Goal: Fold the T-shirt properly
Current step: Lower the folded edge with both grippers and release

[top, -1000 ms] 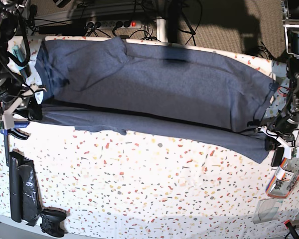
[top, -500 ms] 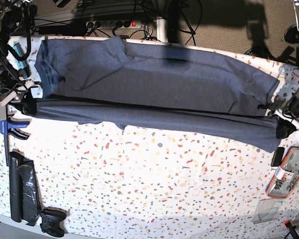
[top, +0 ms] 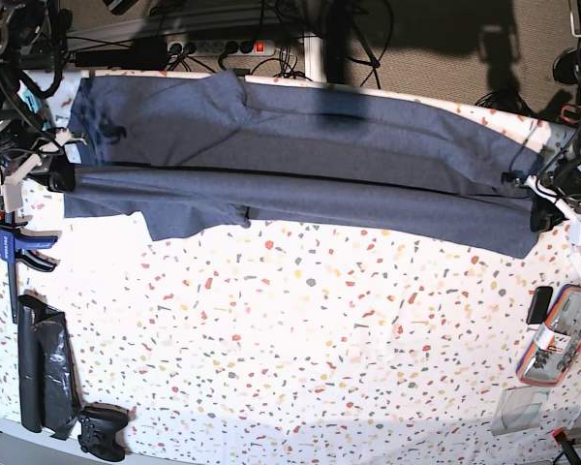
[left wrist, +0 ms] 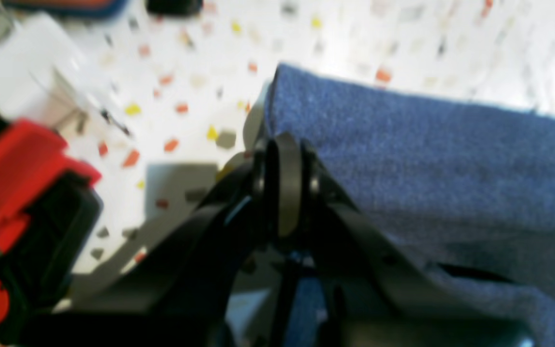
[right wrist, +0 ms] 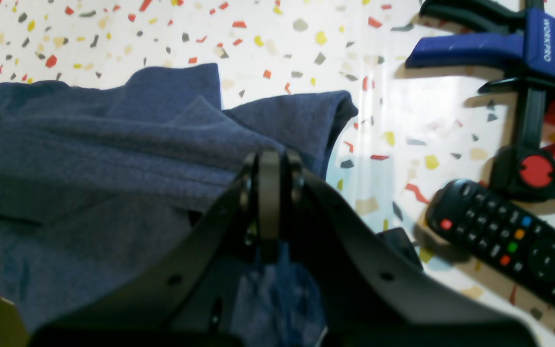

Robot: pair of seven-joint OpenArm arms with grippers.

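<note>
One T-shirt [top: 300,165] lies on the tabletop [top: 300,349] (speckled); left hand [top: 535,201] and right hand [top: 60,174] each pinch its edge.

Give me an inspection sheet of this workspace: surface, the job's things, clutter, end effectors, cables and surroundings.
Surface: white speckled table, mostly bare in front of the shirt.
Job's things: T-shirt spread lengthwise along the far side, near long edge lifted and folded over toward the far edge.
Clutter: blue clamp, remote, black roll, game controller, small packets.
End effectors: left end effector shut on one shirt end; right end effector shut on the other end.
Cables: power strip and loose leads on the floor behind the table.
Surroundings: carpeted floor; nothing else seen.
</note>
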